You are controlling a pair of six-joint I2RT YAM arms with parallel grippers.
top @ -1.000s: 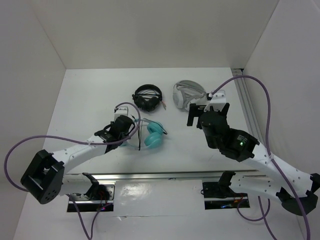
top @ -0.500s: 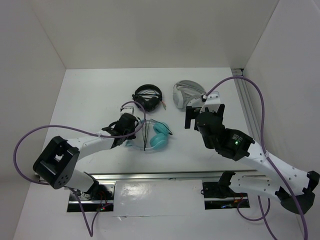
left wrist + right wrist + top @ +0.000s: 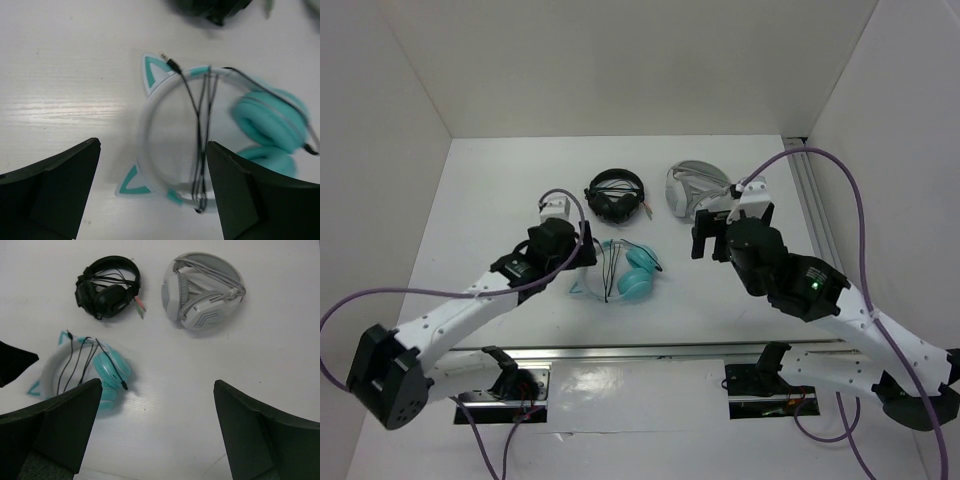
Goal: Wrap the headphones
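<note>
The teal headphones point(image 3: 638, 272) lie flat on the white table, earcups to the right, pale headband point(image 3: 148, 107) with cat ears to the left. Their thin black cable point(image 3: 199, 115) crosses the headband loop in several strands, and the plug tip rests near one cat ear. My left gripper point(image 3: 586, 252) hovers just left of the headband, open and empty; in the left wrist view its fingertips point(image 3: 154, 145) straddle the headband from above. My right gripper point(image 3: 708, 236) is open and empty, up off the table to the right of the headphones point(image 3: 85, 372).
Black headphones point(image 3: 616, 195) lie behind the teal pair. Grey-white headphones point(image 3: 692, 188) lie at the back right, close to my right gripper. White walls enclose the table on the left, back and right. A metal rail runs along the near edge point(image 3: 640, 350).
My left gripper has opened, let go of the cable and drawn back to the left of the headband. The headphones shifted slightly. The right gripper stayed open and barely moved.
</note>
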